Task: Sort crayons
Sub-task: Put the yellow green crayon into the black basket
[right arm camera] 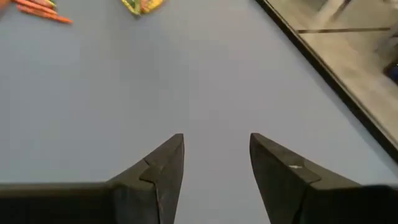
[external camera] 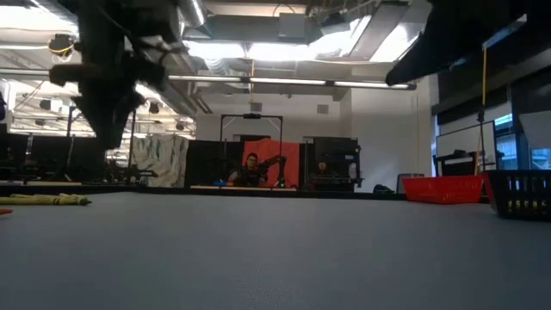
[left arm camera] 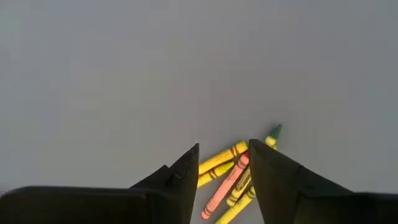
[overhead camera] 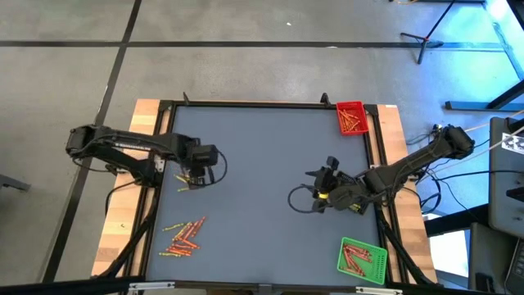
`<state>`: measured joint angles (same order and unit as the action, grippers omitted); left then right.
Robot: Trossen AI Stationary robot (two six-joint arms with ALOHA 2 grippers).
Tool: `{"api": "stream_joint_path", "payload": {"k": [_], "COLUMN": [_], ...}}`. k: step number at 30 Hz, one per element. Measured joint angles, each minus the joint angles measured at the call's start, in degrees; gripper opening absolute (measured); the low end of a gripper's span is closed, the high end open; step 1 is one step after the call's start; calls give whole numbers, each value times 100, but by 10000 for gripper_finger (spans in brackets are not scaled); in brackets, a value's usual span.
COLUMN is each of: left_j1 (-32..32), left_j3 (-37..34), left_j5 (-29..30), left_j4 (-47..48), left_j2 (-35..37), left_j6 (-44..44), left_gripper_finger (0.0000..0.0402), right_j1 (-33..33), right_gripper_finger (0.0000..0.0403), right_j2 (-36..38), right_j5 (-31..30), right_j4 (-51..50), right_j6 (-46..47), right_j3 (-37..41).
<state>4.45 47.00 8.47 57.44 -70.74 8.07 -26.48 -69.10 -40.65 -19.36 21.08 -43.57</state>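
Few yellow, orange crayons, left claw above

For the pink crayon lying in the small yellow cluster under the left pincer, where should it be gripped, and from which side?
Grip the pink paper-wrapped crayon at mid-length, coming straight down from above, with the open left pincer turned so its fingers close across the thin shaft. It lies flat on the grey table, touching yellow crayons on both sides, so a side approach would likely snag them.

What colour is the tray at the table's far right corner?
Red plastic tray, clearest in the high view.
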Motion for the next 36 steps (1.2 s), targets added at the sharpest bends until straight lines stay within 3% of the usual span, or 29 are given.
{"api": "stream_joint_path", "payload": {"k": [6,11,19,36], "left_j1": [258,256,256,317], "left_j3": [0,0,-174,-513], "left_j5": [-485,-521,-411,-374], "left_j4": [193,201,-21,-430], "left_j2": [-658,-1133,-1506,-1509], "left_j6": [-929,-1580,-1747,-2069], "left_gripper_finger": [123,123,123,123], "right_j1": [157,179,177,177], "right_gripper_finger": [182,182,182,182], "right_j2": [-338,-542,-617,-619], "right_j5": [145,274,274,272], "right_j4": [27,-5,-2,10], "right_j6": [-12,-37,-37,-39], "right_j3": [7,7,7,7]}}
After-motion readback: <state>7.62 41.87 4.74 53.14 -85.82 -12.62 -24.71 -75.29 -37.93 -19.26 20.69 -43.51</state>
